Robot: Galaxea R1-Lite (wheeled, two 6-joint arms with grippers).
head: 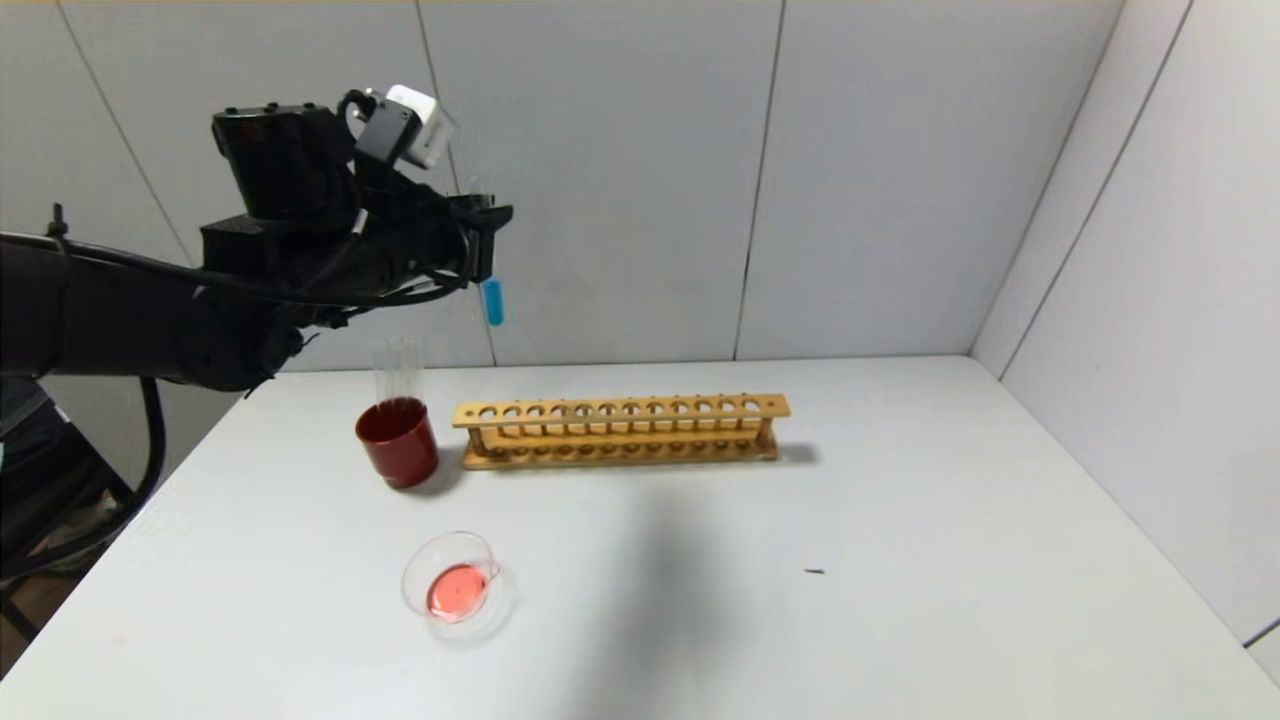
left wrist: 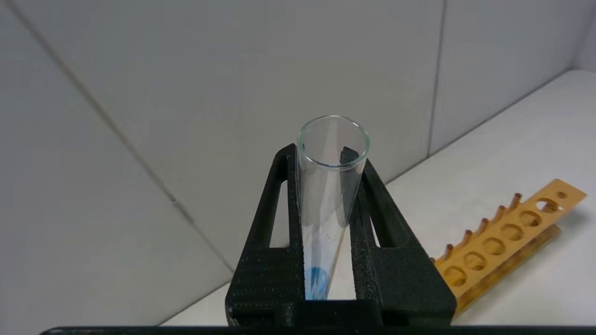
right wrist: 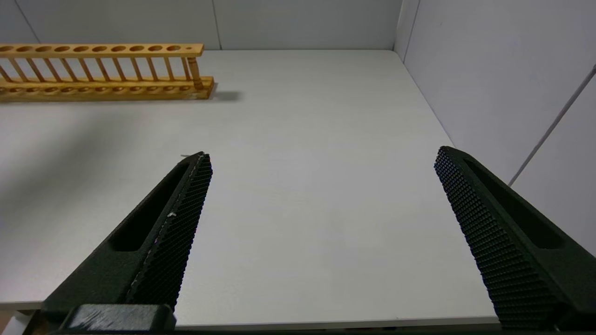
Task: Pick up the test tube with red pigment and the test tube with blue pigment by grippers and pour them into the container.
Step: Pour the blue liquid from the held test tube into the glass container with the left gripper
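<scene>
My left gripper [head: 487, 240] is raised high above the table's back left and is shut on the test tube with blue pigment [head: 492, 300], which hangs upright with teal-blue liquid in its bottom. In the left wrist view the gripper [left wrist: 319, 153] clamps the tube [left wrist: 328, 186] between both fingers. The container [head: 455, 585], a shallow glass dish, sits near the front left and holds pink-red liquid. A clear tube [head: 398, 368] stands in the dark red cup [head: 398, 442]; its bottom is hidden. My right gripper [right wrist: 322, 156] is open and empty, well above the table by its front edge.
A wooden tube rack [head: 620, 430] with empty holes stands at the back middle, right of the cup; it also shows in the left wrist view [left wrist: 503, 242] and the right wrist view [right wrist: 102, 70]. Grey walls close the back and right. A small dark speck [head: 815, 572] lies mid-table.
</scene>
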